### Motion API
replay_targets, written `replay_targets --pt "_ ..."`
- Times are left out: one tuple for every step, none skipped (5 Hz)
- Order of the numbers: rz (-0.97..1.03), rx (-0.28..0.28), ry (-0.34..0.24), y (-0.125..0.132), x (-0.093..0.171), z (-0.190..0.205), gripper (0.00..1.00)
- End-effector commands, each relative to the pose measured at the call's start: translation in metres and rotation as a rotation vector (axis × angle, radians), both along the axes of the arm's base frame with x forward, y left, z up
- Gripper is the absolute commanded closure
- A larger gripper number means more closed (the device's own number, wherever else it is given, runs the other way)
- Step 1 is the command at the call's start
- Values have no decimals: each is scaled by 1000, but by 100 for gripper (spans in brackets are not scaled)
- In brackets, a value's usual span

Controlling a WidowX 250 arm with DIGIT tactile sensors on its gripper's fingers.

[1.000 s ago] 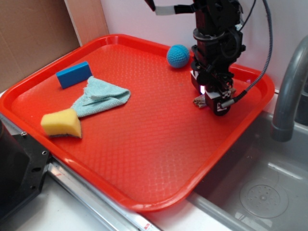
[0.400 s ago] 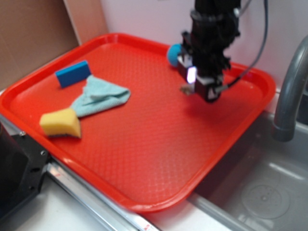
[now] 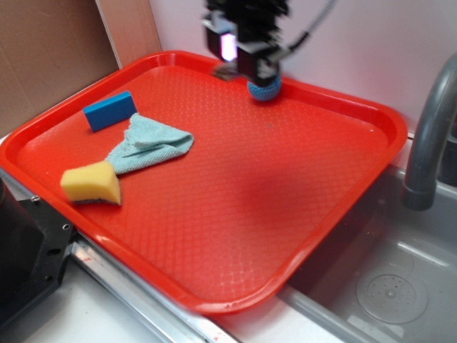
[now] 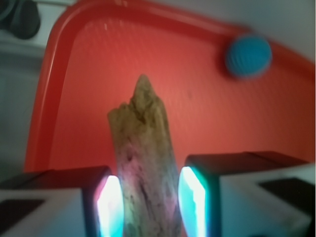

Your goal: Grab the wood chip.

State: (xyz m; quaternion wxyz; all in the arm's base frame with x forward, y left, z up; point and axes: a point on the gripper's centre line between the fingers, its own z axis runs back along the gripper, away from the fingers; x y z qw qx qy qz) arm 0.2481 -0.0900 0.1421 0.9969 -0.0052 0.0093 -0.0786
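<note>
My gripper [image 3: 235, 64] is raised above the back of the red tray [image 3: 343, 207], just left of the blue ball [image 3: 265, 89]. It is shut on the wood chip [image 4: 143, 148], a rough brown jagged piece that sticks out between the two lit pads [image 4: 192, 197] in the wrist view. In the exterior view only a small brown tip of the chip [image 3: 227, 73] shows under the gripper. The ball also shows in the wrist view [image 4: 248, 55], at the upper right on the tray [image 4: 89, 98].
On the tray's left lie a blue block [image 3: 109, 111], a light blue cloth [image 3: 148, 145] and a yellow sponge wedge [image 3: 91, 184]. A grey faucet [image 3: 428, 136] and sink [image 3: 385, 286] are at the right. A white wall is behind.
The gripper has lifted off the tray's right side with the wood chip in it and moved up and to the left, now in front of the blue ball.
</note>
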Motion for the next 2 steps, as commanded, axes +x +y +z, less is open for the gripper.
replay_targets --pt "99 -58 -67 27 -50 39 100" --pt "108 -10 -86 24 -52 38 100"
